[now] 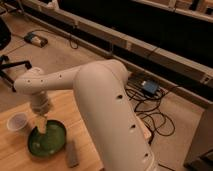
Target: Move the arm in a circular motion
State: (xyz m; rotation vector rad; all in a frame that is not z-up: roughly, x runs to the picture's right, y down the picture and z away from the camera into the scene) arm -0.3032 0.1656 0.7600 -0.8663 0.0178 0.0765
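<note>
The arm (100, 100) is large, smooth and white-cream, made of thick rounded tube segments with small dark holes. It rises from the lower right, bends at an elbow near the middle and reaches left over a wooden table (70, 107). Its wrist turns down at the left. The gripper (41, 125) is a small pale yellowish tip that hangs over the far-left part of a green bowl (49, 141).
A clear plastic cup (18, 122) stands left of the bowl. A grey flat object (73, 153) lies right of it. On the floor are tangled cables with a blue box (149, 87), a chair base (11, 67) and a long low rail (125, 42).
</note>
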